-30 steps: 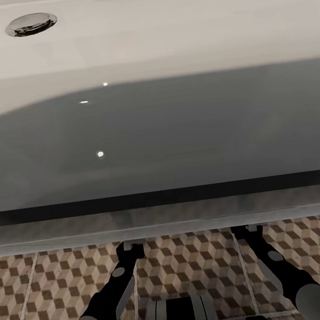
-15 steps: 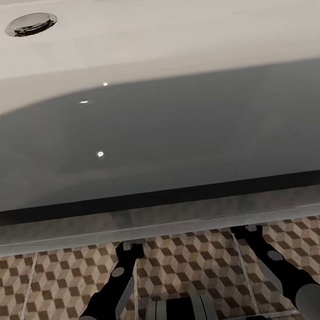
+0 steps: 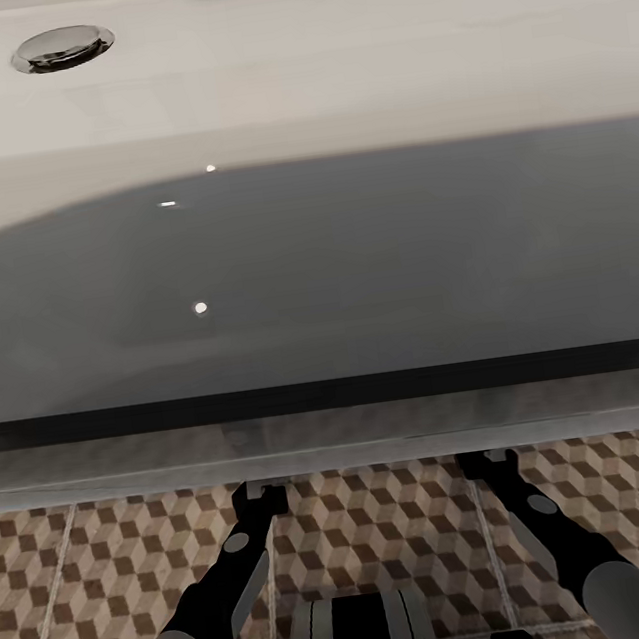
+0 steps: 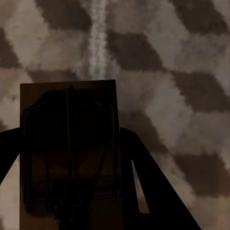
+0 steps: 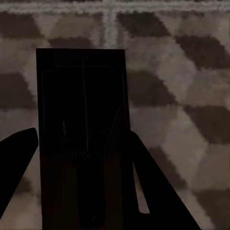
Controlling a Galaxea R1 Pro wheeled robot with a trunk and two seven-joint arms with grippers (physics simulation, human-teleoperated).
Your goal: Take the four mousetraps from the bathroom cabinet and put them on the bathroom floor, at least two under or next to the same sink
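Observation:
In the left wrist view a brown mousetrap (image 4: 67,98) with dark metal parts lies flat between the fingers of my left gripper (image 4: 67,139), which is shut on it just above the cube-patterned bathroom floor (image 4: 182,72). My right gripper (image 5: 82,136) is likewise shut on a second, darker-looking mousetrap (image 5: 81,81) over the same tiles. From the head camera both black arms reach forward over the floor (image 3: 110,569), and their ends are hidden under the front edge of the white bathroom sink (image 3: 327,66). The cabinet is out of view.
A chrome drain (image 3: 62,47) sits at the back left of the basin, whose near half lies in dark shadow. A grey ledge (image 3: 337,455) runs along the sink's front, right over my wrists. My own base (image 3: 359,635) shows at the bottom centre.
The right arm has shifted slightly to the left. The left arm and the camera have stayed still.

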